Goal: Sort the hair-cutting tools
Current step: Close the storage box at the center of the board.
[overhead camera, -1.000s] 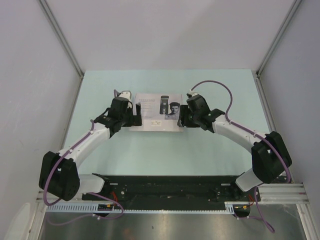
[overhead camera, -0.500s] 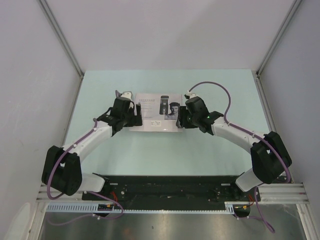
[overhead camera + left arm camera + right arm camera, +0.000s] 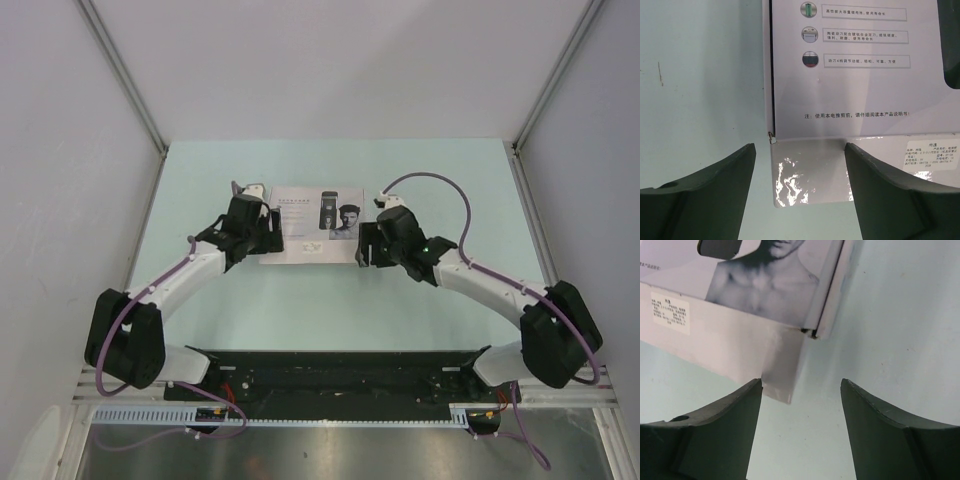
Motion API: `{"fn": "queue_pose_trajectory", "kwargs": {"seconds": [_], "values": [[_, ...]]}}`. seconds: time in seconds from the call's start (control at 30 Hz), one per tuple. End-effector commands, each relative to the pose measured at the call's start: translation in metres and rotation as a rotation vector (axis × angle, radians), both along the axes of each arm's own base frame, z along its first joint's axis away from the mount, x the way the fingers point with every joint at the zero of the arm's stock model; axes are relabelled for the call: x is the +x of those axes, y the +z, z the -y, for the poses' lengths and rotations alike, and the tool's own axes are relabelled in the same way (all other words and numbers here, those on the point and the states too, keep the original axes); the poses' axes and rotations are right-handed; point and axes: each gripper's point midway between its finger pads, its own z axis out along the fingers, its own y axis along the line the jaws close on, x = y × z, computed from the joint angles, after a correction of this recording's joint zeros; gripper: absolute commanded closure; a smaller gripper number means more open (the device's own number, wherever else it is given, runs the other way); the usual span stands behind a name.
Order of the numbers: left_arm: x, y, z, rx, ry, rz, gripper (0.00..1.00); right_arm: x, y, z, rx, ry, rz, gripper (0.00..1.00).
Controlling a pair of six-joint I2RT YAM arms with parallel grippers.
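Note:
None of the hair-cutting tools show in any view. The flat white box (image 3: pixel 315 225) lies on the table, its lid down but its front flap not tucked in, with a clipper and a man printed on its lid. My left gripper (image 3: pixel 270 233) is at the box's left end. In the left wrist view this gripper (image 3: pixel 800 167) stands open, and a glossy side flap (image 3: pixel 810 172) of the box lies flat between its fingers (image 3: pixel 705 190). My right gripper (image 3: pixel 366 250) is at the box's near right corner. In its wrist view it (image 3: pixel 801 390) is open over bare table, with a small flap (image 3: pixel 782 372) just by the left finger (image 3: pixel 725 430).
The pale green table (image 3: pixel 330 300) is walled by grey panels at left, right and back. The black arm-mount rail (image 3: pixel 330 370) runs along the near edge. A purple cable (image 3: pixel 440 185) loops above the right arm.
My right gripper has moved only a little, still at the box's right end, and its jaws have widened. The left gripper's jaws have narrowed a little around the flap. The box has stayed put.

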Motion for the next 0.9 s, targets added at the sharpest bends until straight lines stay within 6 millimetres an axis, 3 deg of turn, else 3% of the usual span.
{"fn": "queue_pose_trajectory", "kwargs": {"seconds": [0.0, 0.13, 0.4, 0.63, 0.73, 0.87], "values": [[0.001, -0.006, -0.006, 0.027, 0.018, -0.016, 0.23, -0.004, 0.017, 0.014, 0.017, -0.039, 0.088, 0.3], [0.0, -0.006, -0.006, 0.038, 0.002, -0.017, 0.23, -0.02, 0.017, 0.017, 0.055, -0.04, 0.11, 0.33], [-0.004, -0.007, -0.003, 0.034, -0.035, -0.018, 0.23, -0.038, -0.007, 0.008, -0.02, -0.016, 0.142, 0.4], [-0.005, -0.006, 0.002, 0.022, -0.06, -0.025, 0.23, -0.028, -0.029, 0.012, 0.032, -0.135, 0.251, 0.45], [-0.004, -0.004, 0.001, 0.027, -0.064, -0.019, 0.23, -0.021, -0.031, 0.009, 0.063, -0.171, 0.28, 0.46], [-0.005, -0.004, 0.003, 0.022, -0.073, -0.021, 0.23, -0.011, -0.021, 0.0, 0.111, -0.185, 0.34, 0.46]]}}
